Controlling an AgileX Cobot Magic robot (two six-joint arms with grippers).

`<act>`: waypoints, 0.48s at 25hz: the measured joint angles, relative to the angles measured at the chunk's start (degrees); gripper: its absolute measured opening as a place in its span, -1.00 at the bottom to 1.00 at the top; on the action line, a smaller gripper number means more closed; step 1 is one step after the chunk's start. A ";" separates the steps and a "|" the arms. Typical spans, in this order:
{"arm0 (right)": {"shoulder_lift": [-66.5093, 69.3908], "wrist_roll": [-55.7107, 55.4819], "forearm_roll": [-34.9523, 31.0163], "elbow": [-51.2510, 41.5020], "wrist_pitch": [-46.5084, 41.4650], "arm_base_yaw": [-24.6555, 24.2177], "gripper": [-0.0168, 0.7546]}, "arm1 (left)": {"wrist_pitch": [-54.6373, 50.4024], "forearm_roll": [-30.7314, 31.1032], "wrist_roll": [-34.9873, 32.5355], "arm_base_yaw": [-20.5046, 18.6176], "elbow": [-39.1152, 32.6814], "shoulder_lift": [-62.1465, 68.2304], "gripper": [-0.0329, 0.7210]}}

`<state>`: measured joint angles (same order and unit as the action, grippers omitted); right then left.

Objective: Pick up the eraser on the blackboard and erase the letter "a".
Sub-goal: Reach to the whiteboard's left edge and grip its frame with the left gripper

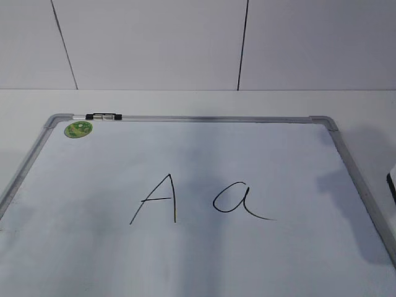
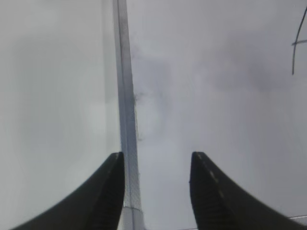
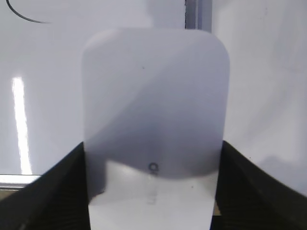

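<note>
The blackboard (image 1: 93, 179) lies flat, with a grey frame and a green sticker (image 1: 78, 129). The letter "a" (image 1: 235, 199) is drawn right of a capital "A" (image 1: 158, 199). In the right wrist view, my right gripper (image 3: 152, 144) is shut on the white eraser (image 3: 153, 86), with one jaw on each long side. It is over the board's right part, by the frame (image 3: 197, 14), and the "a" tail (image 3: 24, 17) shows at top left. My left gripper (image 2: 157, 155) is open and empty over the board's left frame (image 2: 125, 96). Neither gripper shows clearly in the exterior view.
A black-and-silver marker (image 1: 103, 116) rests on the board's top frame near the sticker. A dark sliver (image 1: 391, 189) shows at the right edge of the exterior view, beside the board's right frame. A white table surrounds the board and a white wall stands behind it.
</note>
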<state>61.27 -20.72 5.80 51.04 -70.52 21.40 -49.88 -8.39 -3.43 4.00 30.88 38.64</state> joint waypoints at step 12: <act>0.00 0.00 0.00 0.09 -0.04 0.00 0.48 | 0.92 1.66 0.00 0.00 14.86 32.46 0.05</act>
<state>61.27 -20.72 5.80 51.13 -70.56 21.40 -48.96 -6.73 -3.43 4.00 45.75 71.10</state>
